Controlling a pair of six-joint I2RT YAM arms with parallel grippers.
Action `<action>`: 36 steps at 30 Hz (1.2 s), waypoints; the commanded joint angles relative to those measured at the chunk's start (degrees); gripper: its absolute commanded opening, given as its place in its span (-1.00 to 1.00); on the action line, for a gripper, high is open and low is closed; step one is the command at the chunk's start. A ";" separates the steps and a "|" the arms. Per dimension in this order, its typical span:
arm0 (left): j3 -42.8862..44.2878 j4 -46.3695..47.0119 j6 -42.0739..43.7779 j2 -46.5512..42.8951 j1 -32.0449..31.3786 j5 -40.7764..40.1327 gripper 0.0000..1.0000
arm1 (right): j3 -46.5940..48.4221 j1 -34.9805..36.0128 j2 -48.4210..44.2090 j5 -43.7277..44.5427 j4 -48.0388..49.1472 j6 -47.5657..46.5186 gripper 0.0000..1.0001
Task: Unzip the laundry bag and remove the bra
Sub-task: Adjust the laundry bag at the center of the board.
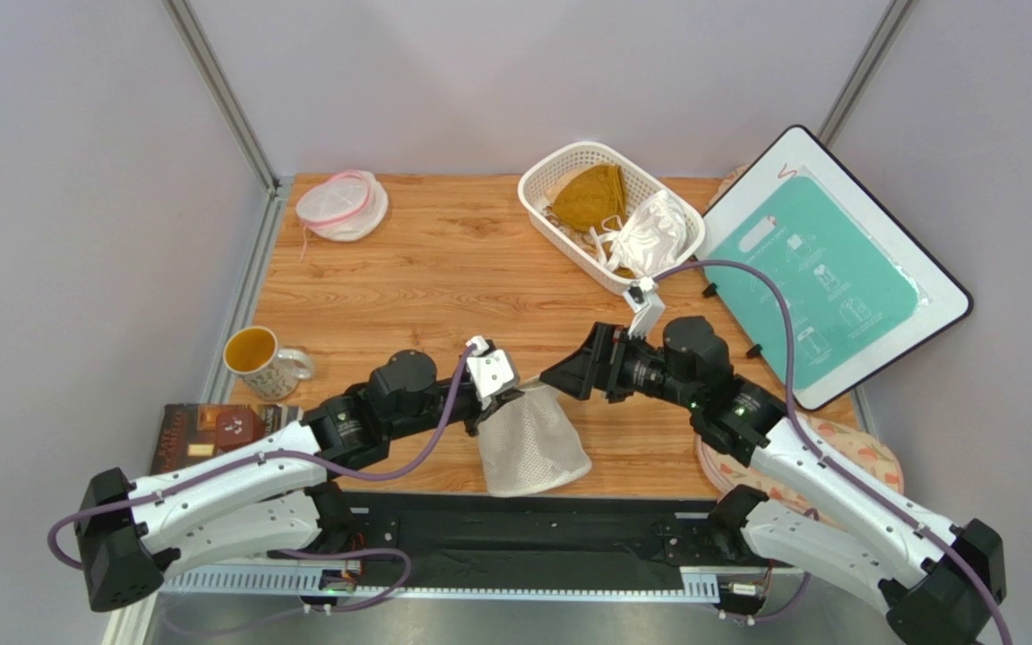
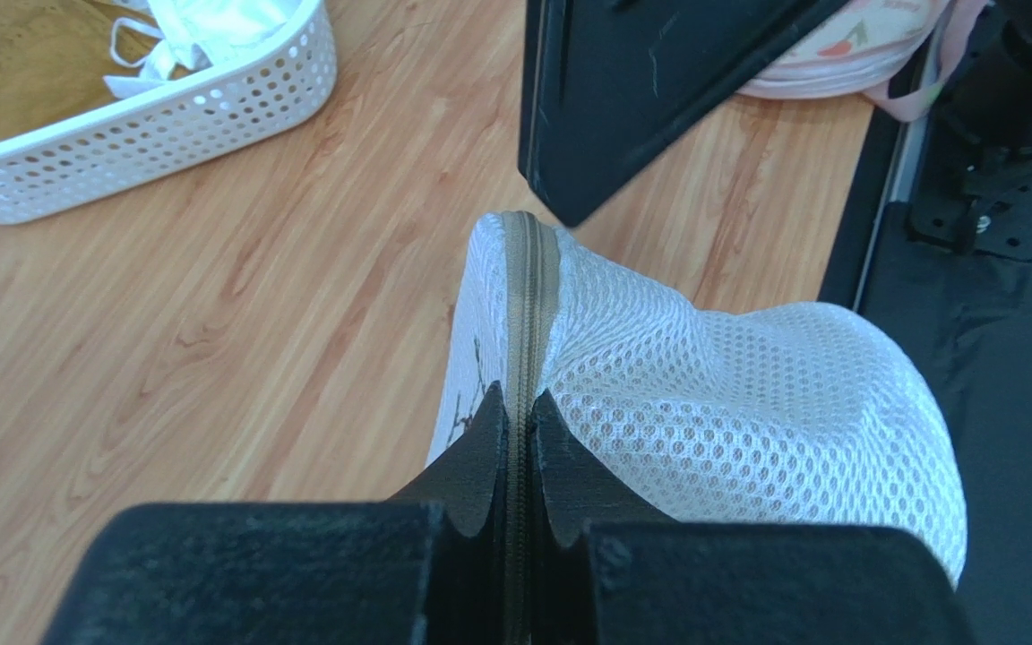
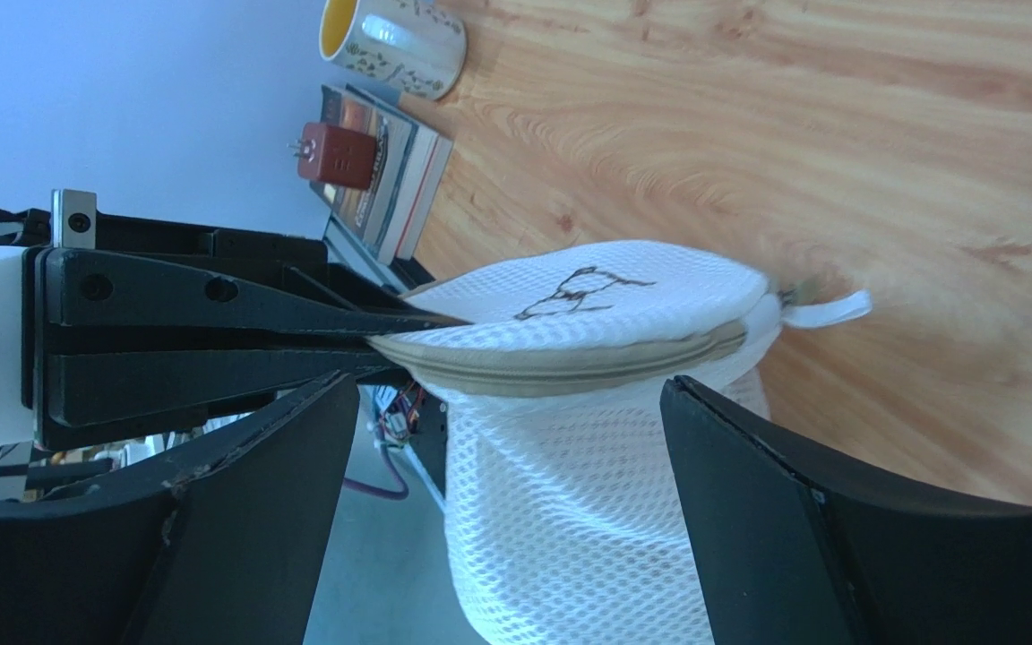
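Wood table [image 1: 414, 269] fills the top view, and your laundry bag [image 1: 532, 444] sits low in the middle. Your left gripper [image 2: 519, 403] pinches its tan zipper [image 2: 531, 282] tight. Your right gripper [image 3: 508, 390] stands wide open around the bag. The black doodle [image 3: 575, 289] on its flat end shows no words you can read.

Laundry bag [image 1: 532, 444]: contents indiscernible through the mesh; the near end of its zip [image 2: 531, 296] is hidden between the fingers of the left gripper [image 2: 515, 403].

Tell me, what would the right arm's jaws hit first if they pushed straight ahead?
Probably the bag: its zipped rim sits dead ahead of the right gripper's open jaws, though depth is hard to judge.
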 commanded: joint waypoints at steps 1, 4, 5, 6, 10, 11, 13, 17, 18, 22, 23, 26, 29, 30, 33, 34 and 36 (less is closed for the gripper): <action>-0.24 3.63 5.44 -0.80 -4.19 -11.18 -1.00 | -0.60 5.61 0.25 7.53 2.17 4.07 0.80; -0.68 4.60 6.67 -0.27 -7.44 -14.98 -1.00 | -1.39 7.29 1.56 9.91 2.62 5.03 0.81; -0.77 4.95 7.55 0.16 -8.33 -16.39 -1.00 | -1.22 7.47 2.18 10.17 2.70 5.21 0.81; -0.77 5.56 8.17 0.34 -9.12 -17.71 -1.00 | -1.13 7.65 2.62 10.26 2.62 5.21 0.81; -0.77 6.18 10.46 1.48 -13.60 -22.81 -1.00 | -1.74 8.18 3.07 12.46 3.84 7.14 0.81; -0.77 6.27 10.54 2.10 -13.96 -23.26 -1.00 | -2.00 8.26 2.45 13.50 4.37 7.58 0.82; -0.77 6.18 10.55 2.63 -15.10 -24.22 -1.00 | -2.10 8.26 2.01 14.56 4.81 8.64 0.82; -0.59 7.06 10.90 3.86 -16.77 -25.98 -1.00 | -2.44 8.26 1.83 15.71 5.68 10.30 0.82; -0.59 7.23 11.16 4.03 -17.12 -26.33 -1.00 | -2.62 8.18 2.18 15.45 6.04 10.57 0.81; 0.20 8.99 12.39 5.09 -18.70 -27.56 -1.00 | -2.62 8.27 4.02 14.83 5.08 9.88 0.45; 0.55 9.34 12.39 5.70 -18.88 -27.91 -1.00 | -2.88 8.27 4.29 14.48 4.99 9.70 0.21; 2.65 8.30 10.55 7.55 -18.97 -30.46 -0.26 | -2.45 8.26 4.99 15.00 4.38 8.21 -0.76; 5.47 5.06 6.26 8.26 -18.88 -36.34 0.95 | -0.52 8.18 5.52 17.29 3.41 2.61 -1.00; 7.47 3.47 4.93 7.91 -18.88 -37.23 1.00 | 0.01 8.09 5.61 17.29 3.84 -0.30 -1.00; 11.52 -4.52 -3.14 4.40 -16.52 -35.85 0.99 | 2.82 7.04 5.70 15.10 4.90 -10.32 -1.00; 12.23 -6.11 -5.51 1.78 -15.38 -33.91 0.99 | 3.18 5.90 5.61 12.92 5.25 -12.17 -1.00; 13.11 -9.37 -11.74 -0.79 -11.26 -28.13 0.99 | 4.23 4.49 5.96 9.14 5.69 -17.87 -1.00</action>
